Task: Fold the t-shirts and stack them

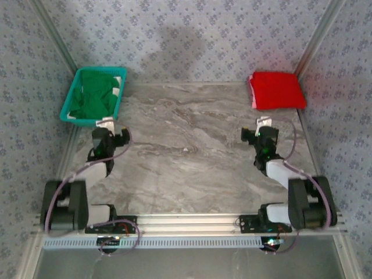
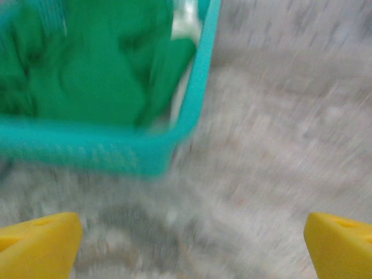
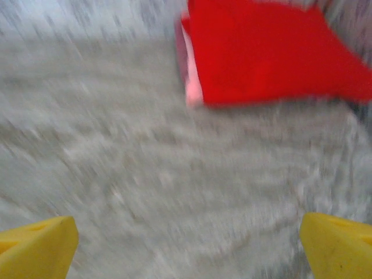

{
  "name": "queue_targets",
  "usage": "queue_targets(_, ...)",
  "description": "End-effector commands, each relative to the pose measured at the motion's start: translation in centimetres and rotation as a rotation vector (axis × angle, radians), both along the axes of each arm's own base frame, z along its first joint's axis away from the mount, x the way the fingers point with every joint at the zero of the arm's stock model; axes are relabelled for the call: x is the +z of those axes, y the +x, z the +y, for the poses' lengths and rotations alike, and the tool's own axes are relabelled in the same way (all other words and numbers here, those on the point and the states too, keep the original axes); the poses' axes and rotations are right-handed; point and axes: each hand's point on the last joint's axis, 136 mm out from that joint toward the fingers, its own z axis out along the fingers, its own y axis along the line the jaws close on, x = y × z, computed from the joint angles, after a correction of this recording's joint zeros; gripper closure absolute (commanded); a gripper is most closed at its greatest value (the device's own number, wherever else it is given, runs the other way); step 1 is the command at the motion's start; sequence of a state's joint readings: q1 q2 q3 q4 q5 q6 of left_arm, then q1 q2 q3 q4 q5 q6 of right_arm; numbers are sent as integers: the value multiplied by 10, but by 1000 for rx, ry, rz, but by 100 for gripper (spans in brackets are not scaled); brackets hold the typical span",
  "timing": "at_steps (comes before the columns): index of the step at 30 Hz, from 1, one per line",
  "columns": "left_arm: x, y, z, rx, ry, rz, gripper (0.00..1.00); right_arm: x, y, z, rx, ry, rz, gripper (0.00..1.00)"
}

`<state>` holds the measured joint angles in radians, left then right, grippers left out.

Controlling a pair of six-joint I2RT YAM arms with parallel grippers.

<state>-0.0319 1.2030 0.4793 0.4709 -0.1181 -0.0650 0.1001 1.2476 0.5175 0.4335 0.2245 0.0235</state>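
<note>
The green t-shirt (image 1: 96, 93) lies crumpled in the basket (image 1: 69, 103) at the far-left corner of the tabletop (image 1: 192, 151), directly ahead of the left gripper (image 1: 106, 123), whose jaws are wide and empty. The folded red t-shirt (image 1: 276, 90) occupies the far-right corner, ahead of the right gripper (image 1: 264, 123), likewise wide and empty.

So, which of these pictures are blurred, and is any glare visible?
Top view: sharp, with a reddish glow on the wall beside the red shirt. Left wrist view: smeared, basket and green shirt soft. Right wrist view: smeared too, table grain streaked.
</note>
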Motion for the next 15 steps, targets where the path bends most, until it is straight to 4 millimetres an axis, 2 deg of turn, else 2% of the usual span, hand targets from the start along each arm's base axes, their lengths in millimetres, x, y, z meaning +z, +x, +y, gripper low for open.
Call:
queue_targets(1, 83, -2, -2, 13, -86, -107, 2, 64, 2, 14, -6, 111, -6, 0)
queue_targets(3, 106, 11, 4, 41, -85, -79, 2, 88, 15, 45, 83, 90, -14, 0)
queue_targets(5, 110, 36, 18, 83, -105, 7, 3, 102, 35, 75, 143, 34, 9, 0)
queue_targets(9, 92, 103, 48, 141, -119, 217, 6, 123, 75, 126, 238, 38, 85, 0)
queue_targets(11, 83, 133, 60, 156, -99, 308, 5, 126, 84, 142, 274, 56, 83, 0)
queue_targets(13, 71, 160, 75, 176, -104, 391, 5, 127, 89, 150, 284, 93, 78, 0)
queue_targets(15, 70, 183, 87, 180, -115, 415, 7, 124, 88, 153, 288, 114, 87, 1)
